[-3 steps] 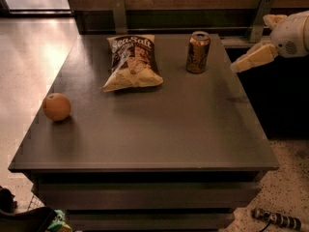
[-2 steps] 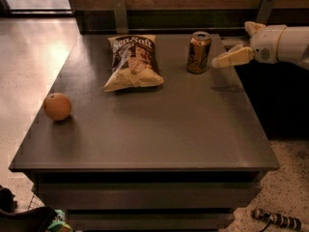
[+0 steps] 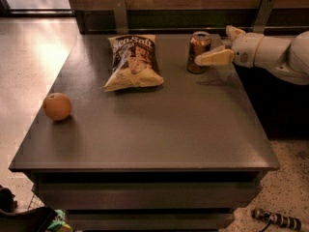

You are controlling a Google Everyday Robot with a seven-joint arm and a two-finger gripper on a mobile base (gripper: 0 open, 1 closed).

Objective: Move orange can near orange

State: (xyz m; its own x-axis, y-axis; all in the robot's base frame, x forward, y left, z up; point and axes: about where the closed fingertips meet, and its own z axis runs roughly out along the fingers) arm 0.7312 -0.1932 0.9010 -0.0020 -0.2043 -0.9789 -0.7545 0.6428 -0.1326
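The orange can (image 3: 198, 51) stands upright at the back of the dark table (image 3: 159, 129), right of centre, with its silver top showing. The orange (image 3: 57, 106) lies near the table's left edge, far from the can. My gripper (image 3: 213, 45) reaches in from the right at can height and is open. Its near finger (image 3: 215, 58) points left, and its tip reaches the can's lower right side. The far finger (image 3: 233, 32) sits behind, to the can's right. The can is not between the fingers.
A sea salt chip bag (image 3: 133, 62) lies flat at the back, between the can and the orange. A wall with metal brackets (image 3: 263, 11) runs behind the table. Dark clutter (image 3: 29, 219) sits on the floor at front left, and a small object (image 3: 275, 219) lies at front right.
My gripper has moved left from beyond the table's right edge until its near finger reaches the can. The can, bag and orange have not moved.
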